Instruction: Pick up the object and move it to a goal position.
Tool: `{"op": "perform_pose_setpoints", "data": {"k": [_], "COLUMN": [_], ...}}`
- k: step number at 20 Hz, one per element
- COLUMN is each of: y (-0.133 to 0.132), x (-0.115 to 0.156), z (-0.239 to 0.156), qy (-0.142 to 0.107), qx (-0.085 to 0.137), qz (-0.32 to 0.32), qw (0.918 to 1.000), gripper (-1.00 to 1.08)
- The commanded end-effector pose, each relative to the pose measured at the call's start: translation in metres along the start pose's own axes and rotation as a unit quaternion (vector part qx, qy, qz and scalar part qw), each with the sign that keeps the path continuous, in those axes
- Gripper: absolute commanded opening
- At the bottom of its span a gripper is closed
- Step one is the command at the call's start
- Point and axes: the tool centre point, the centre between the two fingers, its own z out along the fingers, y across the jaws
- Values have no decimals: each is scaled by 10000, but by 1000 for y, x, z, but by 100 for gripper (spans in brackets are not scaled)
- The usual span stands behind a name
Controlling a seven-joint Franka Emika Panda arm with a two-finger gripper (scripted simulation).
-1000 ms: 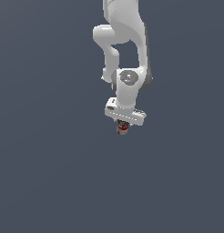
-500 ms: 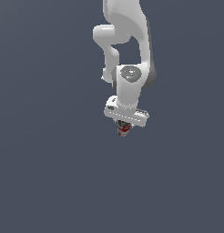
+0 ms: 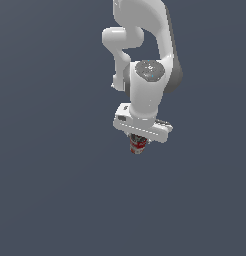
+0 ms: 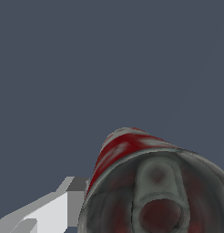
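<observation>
The white Panda arm [image 3: 145, 45] hangs down from the top of the exterior view, its wrist ending in a broad white hand [image 3: 138, 142] that tilts slightly, the end toward the exterior view's right sitting a little lower. Directly beneath the hand, the can [image 3: 138, 144] pokes out: a small cylinder with a red and white label, clearly narrower than the hand's body, its upper part hidden behind the hand. The can sits between the fingers and appears clamped there, the hand closed on its sides, though the fingers themselves are too small to make out in the exterior view. All around is a flat, even slate-grey ground, and whether the can touches any surface below cannot be told. In the wrist view the can [image 4: 145, 182] fills the lower part of the picture, seen end-on: a greyish rim, a dull metal lid with a pull tab, and the red and white label running away along its side. One white finger [image 4: 50, 211] shows just beside the can, touching or very nearly touching its wall.
</observation>
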Motion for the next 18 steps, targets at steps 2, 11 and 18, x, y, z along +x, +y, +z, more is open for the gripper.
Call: {"op": "perform_pose_setpoints", "data": {"k": [2,11,18], "y": [-7,-23,-34], "x": [18,56,80], "z": [-23,-67,-95], "qy": [15,15,15], "qx": [7,7,7], "qz": [0,0,0], "qw": [10000,10000,10000], "gripper": [-100,-100,-100]}}
